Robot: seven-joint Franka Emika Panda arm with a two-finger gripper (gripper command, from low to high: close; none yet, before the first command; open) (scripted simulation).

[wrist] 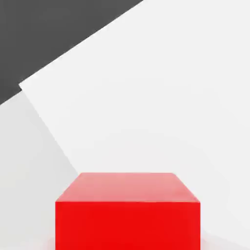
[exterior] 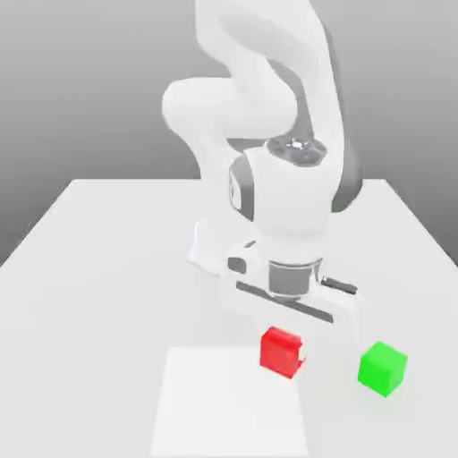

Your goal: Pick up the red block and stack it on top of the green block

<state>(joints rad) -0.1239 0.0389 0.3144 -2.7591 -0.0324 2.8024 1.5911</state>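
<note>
Fingers of the white two-finger gripper (exterior: pixel 286 351) straddle one small bright-red cube (exterior: pixel 279 351) (wrist: pixel 128 212) on the white table (exterior: pixel 107 268); whether they clasp it, I cannot tell. One small bright-green cube (exterior: pixel 383 367) sits apart, toward the exterior view's right.

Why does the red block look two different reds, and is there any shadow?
In the hand view, the red block has a paler, lit top and a deeper red front face. In the exterior view, the green block also has a brighter top, and the table shows only faint shading.
</note>
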